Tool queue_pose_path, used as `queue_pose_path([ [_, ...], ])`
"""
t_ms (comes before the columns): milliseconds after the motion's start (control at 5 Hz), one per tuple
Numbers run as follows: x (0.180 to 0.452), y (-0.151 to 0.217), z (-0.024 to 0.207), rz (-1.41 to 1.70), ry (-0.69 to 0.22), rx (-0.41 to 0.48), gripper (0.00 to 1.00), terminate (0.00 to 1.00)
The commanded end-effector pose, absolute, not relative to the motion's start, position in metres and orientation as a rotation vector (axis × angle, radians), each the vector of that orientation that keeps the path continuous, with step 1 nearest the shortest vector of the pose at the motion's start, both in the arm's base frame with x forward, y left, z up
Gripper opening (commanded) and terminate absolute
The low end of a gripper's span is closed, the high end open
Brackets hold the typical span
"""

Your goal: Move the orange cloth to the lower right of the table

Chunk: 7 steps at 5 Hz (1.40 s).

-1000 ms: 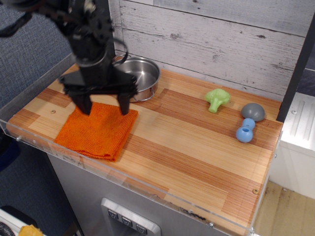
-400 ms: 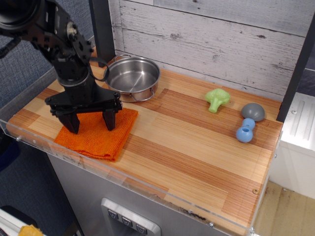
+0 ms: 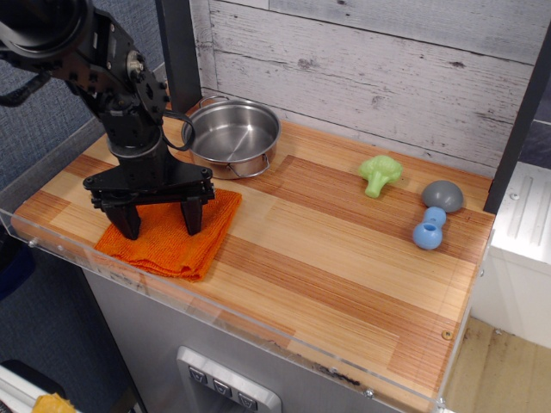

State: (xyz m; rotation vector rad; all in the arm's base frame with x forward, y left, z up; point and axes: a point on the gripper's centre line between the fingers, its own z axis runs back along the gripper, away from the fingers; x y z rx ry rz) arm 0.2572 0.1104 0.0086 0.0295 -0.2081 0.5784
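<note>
The orange cloth [image 3: 172,234] lies folded at the left end of the table [image 3: 344,267], near its front edge, with one corner reaching toward the clear acrylic rim. It sits flat, ribbed side up, and looks soft enough to bunch when pinched.

Your gripper [image 3: 160,224] stands directly over the cloth, pointing straight down. Its two black fingers are spread wide apart, one tip near the cloth's left edge and one near its middle, both at or just touching the fabric. Nothing is clamped yet.

To do this step well, press down until both tips bear on the cloth, then close so a fold of fabric gathers between them. A shallow pinch will likely slip, so take a firm bite before lifting. Lift enough that the hanging corners clear the wood.

Just behind the gripper, a steel pot [image 3: 232,134] sits near the back wall, close to the cloth's far corner; rise straight so you do not knock it.

Toward the right end lie a green toy broccoli [image 3: 380,174] and, beyond it, a grey and blue toy [image 3: 434,212], both toward the back. The front right corner, your likely target, is bare wood. Carry the cloth along the front half of the table to stay clear of the toys.
</note>
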Motion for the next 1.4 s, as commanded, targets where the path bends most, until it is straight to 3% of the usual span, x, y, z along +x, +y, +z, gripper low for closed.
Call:
queue_pose_path([
  [0,0.256,0.092,-0.002,0.545,-0.198,0.001,1.0,0.0],
  [200,0.278,0.045,0.003,0.494,-0.199,-0.016,1.0,0.0],
  [600,0.294,-0.017,0.01,0.359,-0.203,-0.04,1.0,0.0],
  [1200,0.267,-0.056,0.008,0.191,-0.198,-0.096,1.0,0.0],
])
